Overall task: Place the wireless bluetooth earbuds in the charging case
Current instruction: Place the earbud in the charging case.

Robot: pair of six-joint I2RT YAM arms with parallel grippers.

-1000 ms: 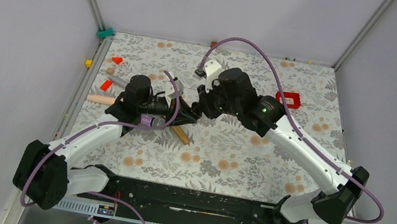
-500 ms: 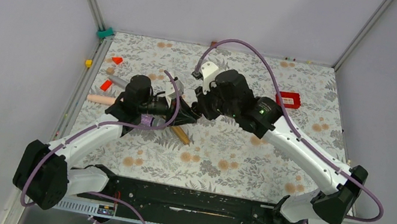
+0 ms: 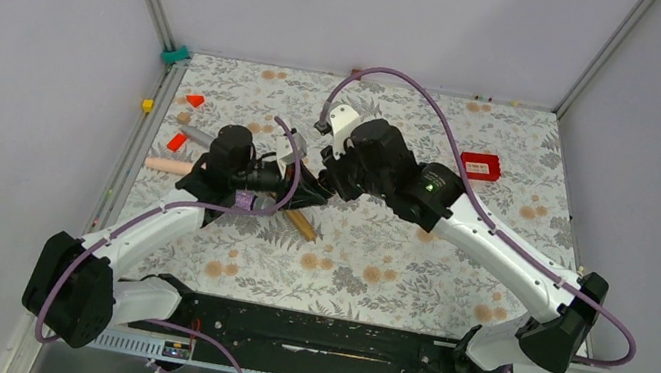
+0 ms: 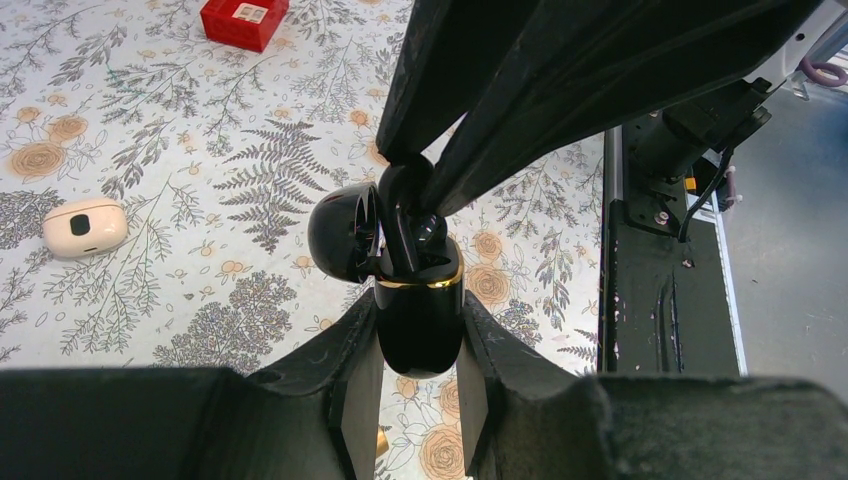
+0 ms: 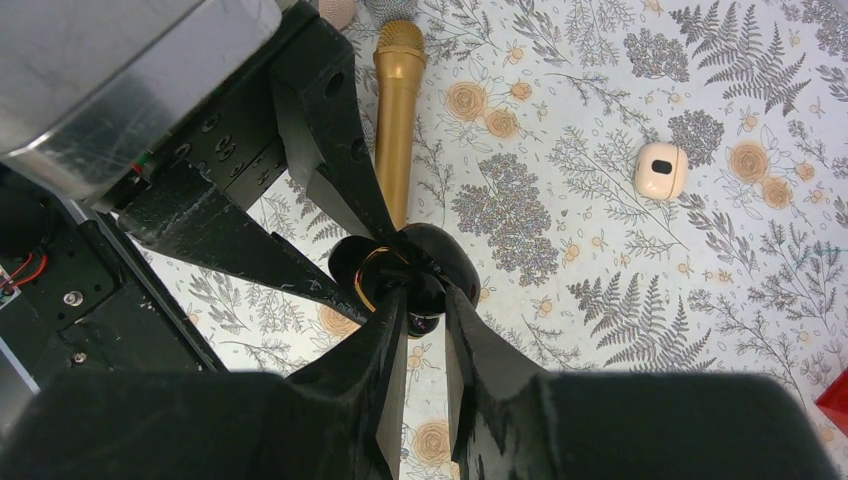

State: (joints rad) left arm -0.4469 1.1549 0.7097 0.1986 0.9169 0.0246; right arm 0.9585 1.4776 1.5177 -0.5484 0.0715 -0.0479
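The charging case (image 4: 418, 300) and one earbud (image 4: 402, 215) meet in the air over the middle of the tabletop (image 3: 376, 255).
Nearest you, your left claw (image 4: 417, 345) is clamped on the case's body, holding it upright with its lid hinged open. Your right claw (image 5: 425, 300) reaches in from above, pinched tight on the earbud, whose lower end sits in the case's open mouth. Below them lies a gold microphone (image 5: 397, 120), with a cream-pink pod (image 4: 85, 227) farther off. A red box (image 3: 479, 166) sits toward the far right corner.
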